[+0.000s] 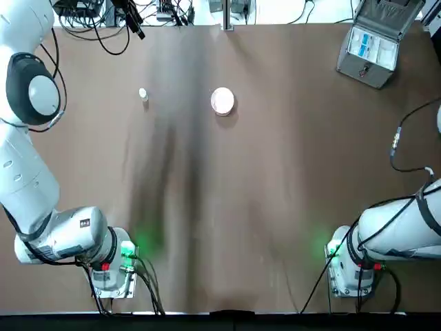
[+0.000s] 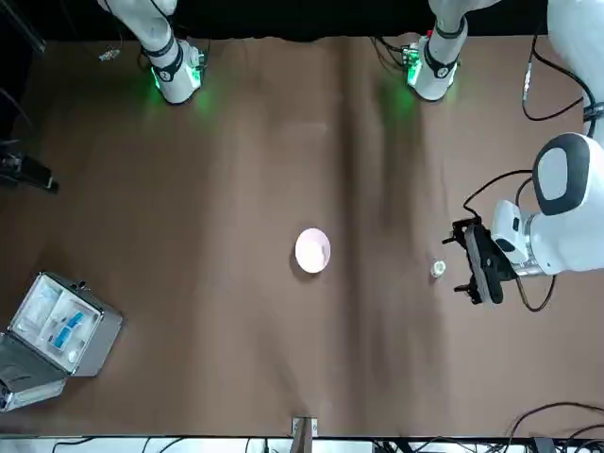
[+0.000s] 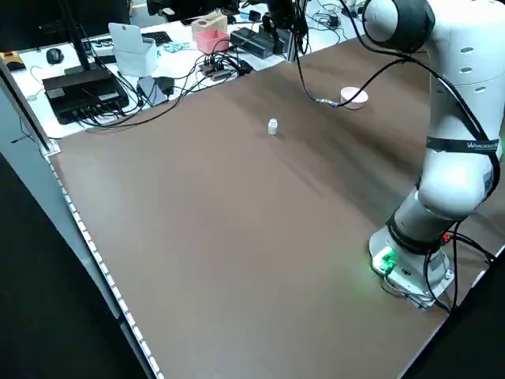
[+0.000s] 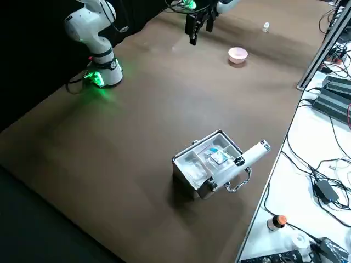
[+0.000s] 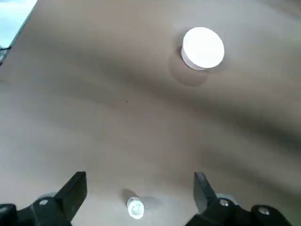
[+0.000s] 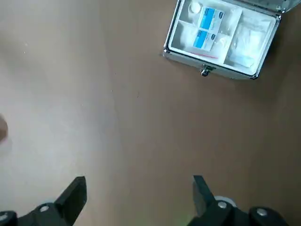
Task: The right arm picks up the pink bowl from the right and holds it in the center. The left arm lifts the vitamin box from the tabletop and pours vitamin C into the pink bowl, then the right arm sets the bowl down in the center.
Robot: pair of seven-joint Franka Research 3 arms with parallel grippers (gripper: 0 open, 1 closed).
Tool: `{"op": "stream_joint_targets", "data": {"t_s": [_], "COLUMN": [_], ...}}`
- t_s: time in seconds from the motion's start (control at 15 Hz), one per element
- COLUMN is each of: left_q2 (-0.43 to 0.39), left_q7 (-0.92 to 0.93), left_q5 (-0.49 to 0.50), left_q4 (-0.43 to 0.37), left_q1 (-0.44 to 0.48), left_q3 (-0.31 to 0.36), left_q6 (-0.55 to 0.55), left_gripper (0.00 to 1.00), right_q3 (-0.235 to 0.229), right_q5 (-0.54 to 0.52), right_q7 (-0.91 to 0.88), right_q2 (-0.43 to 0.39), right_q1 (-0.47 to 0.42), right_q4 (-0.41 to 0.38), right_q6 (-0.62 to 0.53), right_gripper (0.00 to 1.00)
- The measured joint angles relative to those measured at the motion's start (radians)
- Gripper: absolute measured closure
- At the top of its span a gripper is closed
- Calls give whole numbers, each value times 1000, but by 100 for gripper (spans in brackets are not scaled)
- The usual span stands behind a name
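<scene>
The pink bowl (image 1: pixel 222 101) stands on the tabletop (image 1: pixel 275 193) near the middle of its far half, with nothing touching it; it also shows as the pale round bowl (image 5: pixel 202 48) in the left wrist view. To its left stands the tiny white vitamin box (image 1: pixel 143 94). My left gripper (image 2: pixel 464 258) hangs open above the vitamin box (image 5: pixel 135 207), which shows low between the two fingers, untouched. My right gripper (image 6: pixel 138 188) is open and empty, high over bare table on the right side, apart from the bowl.
A grey hinged case (image 1: pixel 372 45) lies open at the far right corner, holding blue-white packs (image 6: pixel 209 26). Cables (image 1: pixel 103 34) trail over the far left edge. A desk with electronics (image 3: pixel 87 87) lies beyond the far edge.
</scene>
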Motion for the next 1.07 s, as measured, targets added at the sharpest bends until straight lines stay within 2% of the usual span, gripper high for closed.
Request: {"op": "stream_joint_targets", "data": {"t_s": [0.33, 0.67, 0.8, 0.93, 1.07], "left_q2": [-15, -40, -52, -62, -67], "left_q7": [-183, -387, -486, -637, -827], "left_q5": [75, 186, 192, 201, 255], "left_q4": [0, 0, 0, 0, 0], "left_q1": [-10, -14, -14, -19, -30], "left_q3": [0, 0, 0, 0, -1], "left_q6": [0, -1, -1, -2, -2], "left_gripper": [0, 0, 0, 0, 0], "right_q3": [14, 9, -8, -51, -66], "right_q5": [-7, -9, -9, -9, -9], "right_q7": [0, 1, -3, -3, -3], "right_q2": [-54, -58, -58, -58, -59], "right_q1": [43, 56, 79, 136, 154], "right_q4": [-9, -9, -9, -9, -9], "right_q6": [17, 18, 18, 20, 19], "right_gripper": [1, 1, 1, 1, 1]}}
